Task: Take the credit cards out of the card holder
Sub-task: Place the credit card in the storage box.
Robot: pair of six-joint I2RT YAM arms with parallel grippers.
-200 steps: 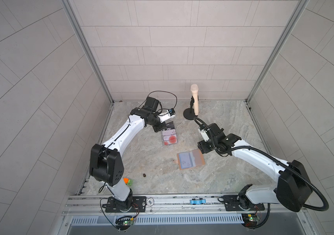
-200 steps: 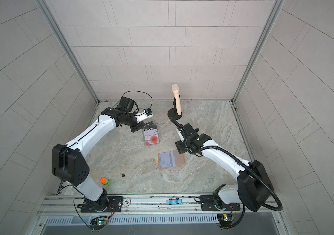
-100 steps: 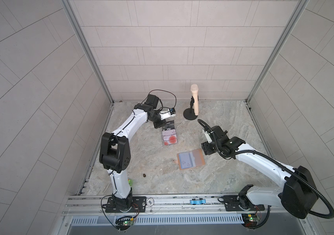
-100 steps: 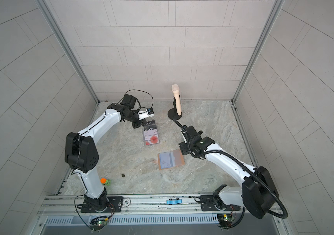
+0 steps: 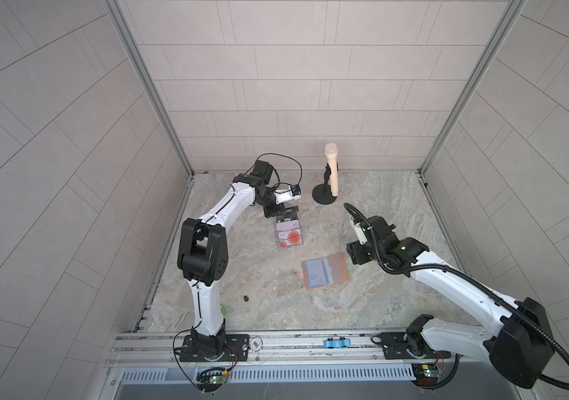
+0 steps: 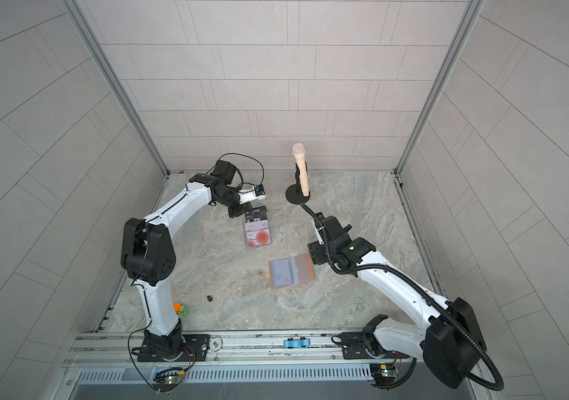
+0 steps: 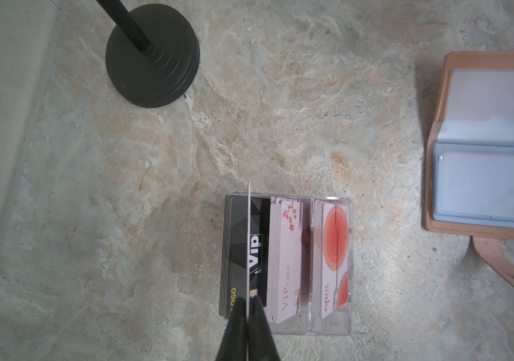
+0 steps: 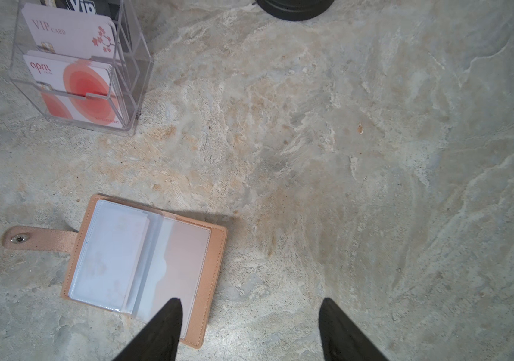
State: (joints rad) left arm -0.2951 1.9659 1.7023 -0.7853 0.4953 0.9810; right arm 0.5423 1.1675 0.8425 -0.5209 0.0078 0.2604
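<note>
The card holder [image 5: 324, 275] [image 6: 291, 272] lies open on the stone floor, its clear sleeves up [image 8: 143, 265] and its snap tab out to one side. A pale card shows through one sleeve. My left gripper [image 7: 247, 301] [image 5: 273, 212] is shut on a thin dark credit card [image 5: 290, 209], seen edge-on in the left wrist view. It hangs over the black Vip stack [image 7: 236, 250]. My right gripper [image 8: 249, 304] [image 5: 354, 256] is open and holds nothing. It hovers just off the holder's right edge, one finger [image 8: 168, 322] above the cover.
A clear plastic box [image 5: 289, 233] [image 7: 283, 326] holds stacks of black, pink [image 7: 287, 256] and red-circle [image 7: 333, 250] cards. A microphone on a black stand [image 5: 331, 173] stands at the back. Near the front left lie a small dark bit [image 5: 245, 298] and an orange-green object [image 6: 180, 308].
The left arm's elbow has swung toward the back while its gripper stayed over the box with the card. The right gripper has drifted slightly to the right, away from the holder.
</note>
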